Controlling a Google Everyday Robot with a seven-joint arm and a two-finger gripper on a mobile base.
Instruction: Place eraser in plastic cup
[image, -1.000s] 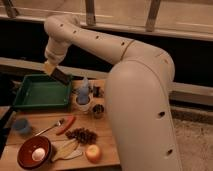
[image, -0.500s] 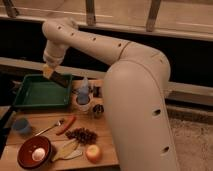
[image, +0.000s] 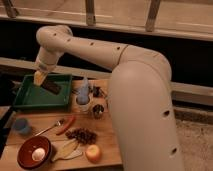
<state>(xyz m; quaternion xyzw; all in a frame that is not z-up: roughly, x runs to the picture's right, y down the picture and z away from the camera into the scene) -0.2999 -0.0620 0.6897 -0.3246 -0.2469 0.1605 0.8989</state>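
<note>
My gripper (image: 44, 81) hangs from the big white arm over the green tray (image: 30, 100) at the back left. It is shut on the eraser (image: 52, 87), a dark flat block that sticks out down and to the right, high above the tray floor. The plastic cup (image: 21, 125), short, round and light blue, stands on the wooden table to the front left of the tray, well below the gripper in the view.
A white cup (image: 83, 102) with a blue thing in it and a small dark shiny cup (image: 98, 111) stand right of the tray. Nearer the front lie a fork (image: 47, 129), a red sausage-like piece (image: 65, 125), dark dried fruit (image: 82, 134), an apple (image: 93, 153) and a brown bowl (image: 25, 157) holding an egg.
The gripper has carried the eraser a little to the left and lower over the green tray. Nothing on the table has shifted.
</note>
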